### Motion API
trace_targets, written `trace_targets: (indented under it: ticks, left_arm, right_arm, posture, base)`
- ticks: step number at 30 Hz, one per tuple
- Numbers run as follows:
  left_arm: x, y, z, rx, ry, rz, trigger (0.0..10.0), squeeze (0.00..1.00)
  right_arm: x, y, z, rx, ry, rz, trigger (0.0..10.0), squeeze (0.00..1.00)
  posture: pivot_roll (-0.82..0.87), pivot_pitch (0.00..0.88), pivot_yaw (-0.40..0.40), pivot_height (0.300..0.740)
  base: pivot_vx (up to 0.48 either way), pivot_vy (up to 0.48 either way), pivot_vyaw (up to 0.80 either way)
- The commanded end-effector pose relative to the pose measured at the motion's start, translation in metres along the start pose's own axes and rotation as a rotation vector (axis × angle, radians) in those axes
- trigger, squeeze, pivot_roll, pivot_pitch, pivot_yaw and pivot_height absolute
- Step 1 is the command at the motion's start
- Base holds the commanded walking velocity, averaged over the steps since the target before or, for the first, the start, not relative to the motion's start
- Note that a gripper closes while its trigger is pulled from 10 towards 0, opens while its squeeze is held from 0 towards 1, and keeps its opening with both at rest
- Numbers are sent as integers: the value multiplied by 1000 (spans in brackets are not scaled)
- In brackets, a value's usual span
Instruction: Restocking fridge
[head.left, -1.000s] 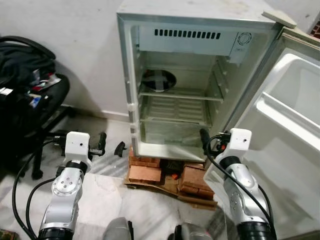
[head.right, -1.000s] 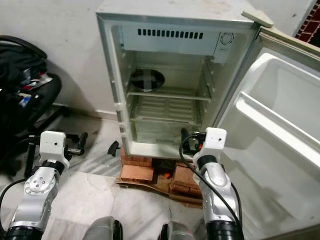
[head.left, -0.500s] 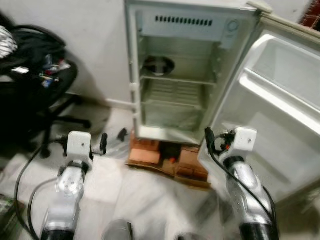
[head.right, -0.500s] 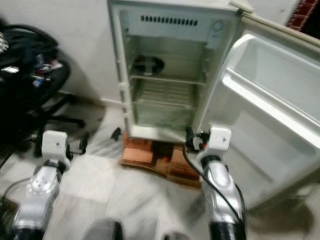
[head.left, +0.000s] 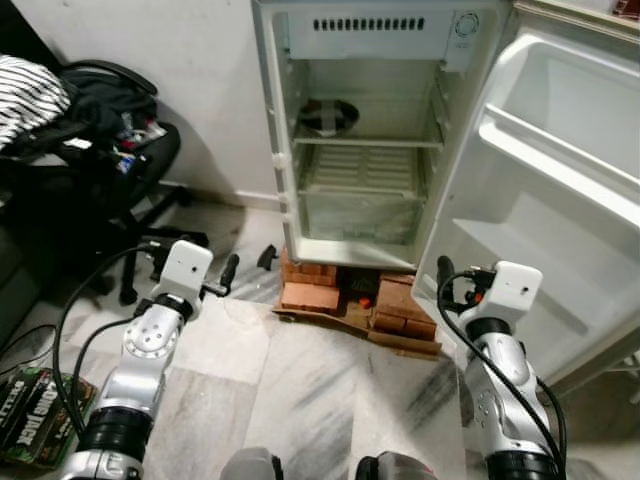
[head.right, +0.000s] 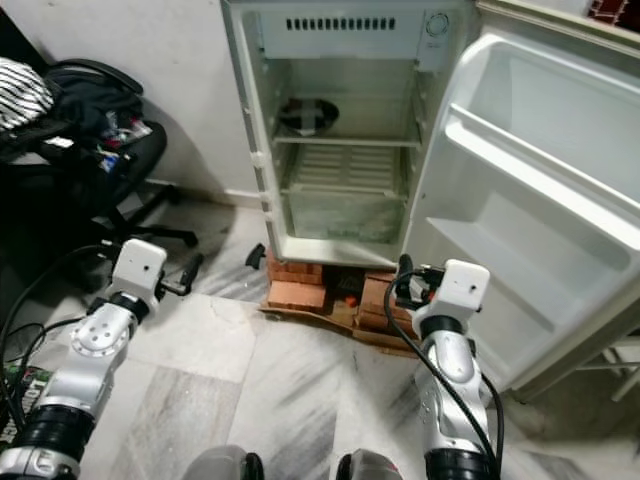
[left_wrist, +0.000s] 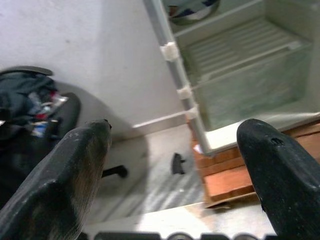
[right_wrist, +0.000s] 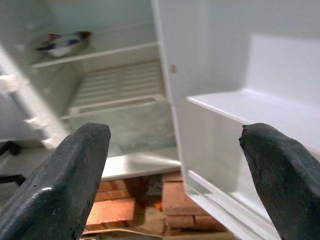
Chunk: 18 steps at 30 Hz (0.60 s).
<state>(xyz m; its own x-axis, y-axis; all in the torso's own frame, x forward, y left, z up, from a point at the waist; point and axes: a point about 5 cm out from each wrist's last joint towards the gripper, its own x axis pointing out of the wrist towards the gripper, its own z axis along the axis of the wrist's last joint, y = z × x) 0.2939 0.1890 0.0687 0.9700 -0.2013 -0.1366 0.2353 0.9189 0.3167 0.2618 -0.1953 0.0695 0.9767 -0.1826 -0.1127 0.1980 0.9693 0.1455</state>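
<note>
Fridge (head.left: 365, 140) restocking finds both grippers well above the marble floor (head.left: 300, 390), left gripper (left_wrist: 175, 165) and right gripper (right_wrist: 172, 175) each spread wide, holding nothing. Beyond sit bricks (head.left: 310, 295) under the fridge (door (head.left: 560, 200) swung open), a bowl (head.left: 327, 116) on its upper shelf.

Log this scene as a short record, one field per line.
fridge: door swung wide open
upper shelf: one bowl
lower shelf: bare
support: bricks on cardboard
left gripper: open, holding nothing
right gripper: open, holding nothing
beside fridge: black office chair piled with clothes
floor: marble tile
</note>
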Motion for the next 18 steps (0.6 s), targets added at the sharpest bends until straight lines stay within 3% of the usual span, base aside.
trace_targets:
  ticks: [1,6,14,15,17,18]
  left_arm:
    - [-6,-2,-6,-7,14,-1,10000,0]
    - [-11,-13,-11,-30,10,-9,10000,0]
    - [-15,-19,-9,-32,-7,11,10000,0]
    - [-17,-19,-10,-38,-4,14,10000,0]
    - [-18,-20,-11,-39,-3,15,10000,0]
    - [-20,-20,-11,-39,-4,15,10000,0]
  right_arm:
    - [0,-3,3,25,-5,-26,10000,0]
    - [3,4,0,17,25,32,10000,0]
    - [12,15,4,-28,27,123,10000,0]
    - [12,18,5,-36,25,155,10000,600]
    - [12,20,6,-40,23,166,10000,600]
    - [12,20,6,-38,24,174,10000,1000]
  posture:
    - [4,75,21,740]
    - [10,80,-9,740]
    - [35,88,-53,740]
    - [37,92,-56,740]
    - [37,92,-56,740]
    - [36,92,-58,740]
  base:
    - [0,-480,0]
    - [0,-462,0]
    - [0,-422,0]
    - [0,-420,0]
    - [0,-420,0]
    - [0,-420,0]
